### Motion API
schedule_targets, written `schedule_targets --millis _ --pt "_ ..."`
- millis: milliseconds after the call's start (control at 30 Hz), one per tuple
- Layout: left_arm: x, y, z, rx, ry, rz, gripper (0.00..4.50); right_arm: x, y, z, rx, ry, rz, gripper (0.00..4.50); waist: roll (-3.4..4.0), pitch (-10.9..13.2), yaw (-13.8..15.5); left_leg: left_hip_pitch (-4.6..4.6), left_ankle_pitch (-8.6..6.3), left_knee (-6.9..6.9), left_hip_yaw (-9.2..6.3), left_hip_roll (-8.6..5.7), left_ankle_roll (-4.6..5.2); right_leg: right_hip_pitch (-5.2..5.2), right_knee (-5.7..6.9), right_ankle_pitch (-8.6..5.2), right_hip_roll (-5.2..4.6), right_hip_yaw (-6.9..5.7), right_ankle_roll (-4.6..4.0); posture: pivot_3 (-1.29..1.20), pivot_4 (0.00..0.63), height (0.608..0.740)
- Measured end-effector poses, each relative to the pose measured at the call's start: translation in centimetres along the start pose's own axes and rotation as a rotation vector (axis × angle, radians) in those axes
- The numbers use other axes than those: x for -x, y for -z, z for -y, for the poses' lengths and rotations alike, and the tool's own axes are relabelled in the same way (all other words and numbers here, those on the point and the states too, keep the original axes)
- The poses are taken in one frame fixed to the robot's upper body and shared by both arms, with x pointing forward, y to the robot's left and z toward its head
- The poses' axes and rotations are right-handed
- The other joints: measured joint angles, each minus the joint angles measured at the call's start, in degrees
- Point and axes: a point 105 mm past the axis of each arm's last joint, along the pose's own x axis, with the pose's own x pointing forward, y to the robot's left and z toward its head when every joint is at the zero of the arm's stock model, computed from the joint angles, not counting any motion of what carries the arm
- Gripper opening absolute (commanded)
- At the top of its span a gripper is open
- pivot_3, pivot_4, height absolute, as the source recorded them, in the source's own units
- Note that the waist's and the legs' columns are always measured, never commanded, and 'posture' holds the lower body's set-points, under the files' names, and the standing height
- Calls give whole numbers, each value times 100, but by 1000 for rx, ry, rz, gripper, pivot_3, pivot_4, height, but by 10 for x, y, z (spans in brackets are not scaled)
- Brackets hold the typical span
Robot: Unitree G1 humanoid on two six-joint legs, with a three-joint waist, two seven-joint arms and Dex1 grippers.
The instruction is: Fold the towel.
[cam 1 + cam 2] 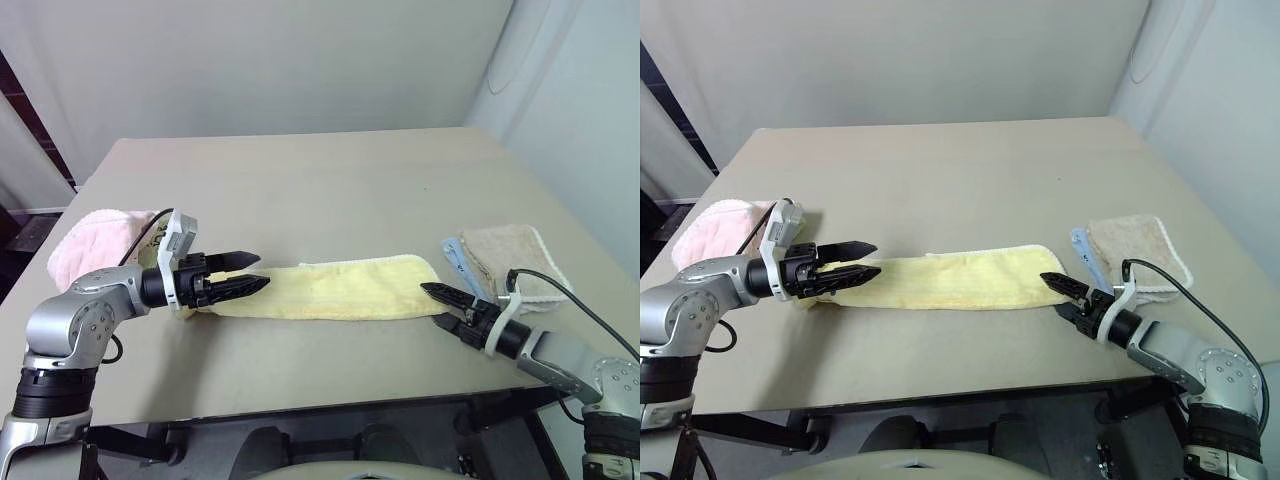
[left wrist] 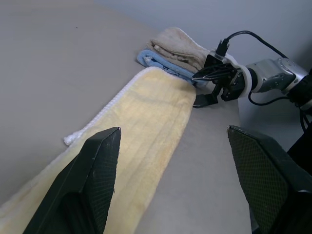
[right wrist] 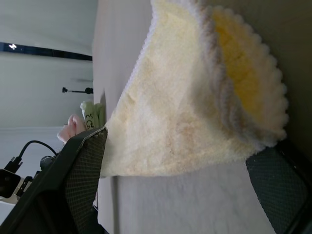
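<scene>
The left claw (image 1: 262, 272) hovers well above the towel's (image 1: 330, 291) left end, its two black fingers parted and empty, aimed along the strip toward 3 o'clock. The right claw (image 1: 432, 304) sits at the opposite end, tips at the towel's right edge, also spread and gripping nothing; in the right wrist view the folded end lies between its fingers (image 3: 83, 170), so it looks lined up to close on that edge.

The towel lies near the front of the table (image 1: 320, 180), already doubled lengthwise into a long narrow band running from 9 to 3 o'clock, its stitched hem along the far side. That layout probably explains the arms' stance: one claw at each short end suits bringing one end over the other for the next fold.

A pink cloth (image 1: 95, 245) rests at 9 o'clock by the table's left edge, and a beige towel (image 1: 510, 255) on something blue (image 1: 455, 258) sits at 3 o'clock, just beyond the right claw. Both are apart from the working strip, though the blue piece is close enough to be snagged.
</scene>
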Motion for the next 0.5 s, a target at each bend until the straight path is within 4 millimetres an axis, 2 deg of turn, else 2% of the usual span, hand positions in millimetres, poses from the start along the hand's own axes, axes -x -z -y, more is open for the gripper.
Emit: schedule_targets --millis 200,333,433,500 --pt "27 16 -26 54 -85 -23 3659 -7 0 7 -7 26 36 1346 3 2 -44 -13 0 -5 3 7 0 -22 1 1 2 6 -2 0 0 701" --pt "49 32 -28 91 -101 -32 3659 -6 -6 -1 15 -8 74 22 -9 -5 -43 -15 0 -8 16 13 0 -25 -3 1 -11 13 -2 0 0 701" --pt "64 48 -22 116 -114 -42 3659 -2 -12 0 16 -9 113 22 -8 -5 -37 -13 -1 -7 31 10 -2 -40 -12 4 -37 20 -8 0 0 701" --pt "73 66 -12 140 -122 -66 3659 4 -15 2 12 -14 134 22 -5 -4 -26 -20 -3 -12 36 7 -2 -48 -22 4 -61 29 -9 0 0 701"
